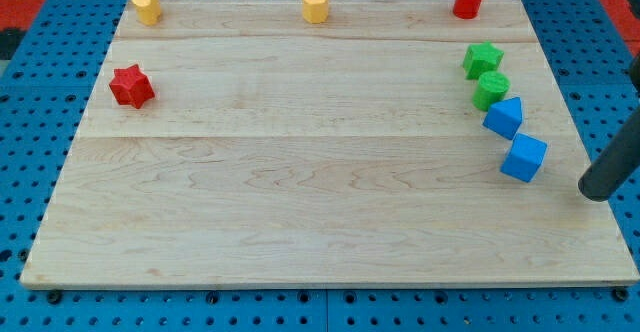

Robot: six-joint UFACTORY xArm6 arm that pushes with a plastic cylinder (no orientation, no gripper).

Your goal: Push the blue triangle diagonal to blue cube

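Observation:
The blue triangle lies near the view's right edge of the wooden board. The blue cube sits just below and slightly right of it, the two nearly touching corner to corner. My tip is at the far right of the board, to the right of and a little below the blue cube, with a gap between them. The rod rises up and to the right out of view.
A green star and a green cylinder sit just above the blue triangle. A red cylinder, a yellow hexagon and a yellow block line the top edge. A red star is at the left.

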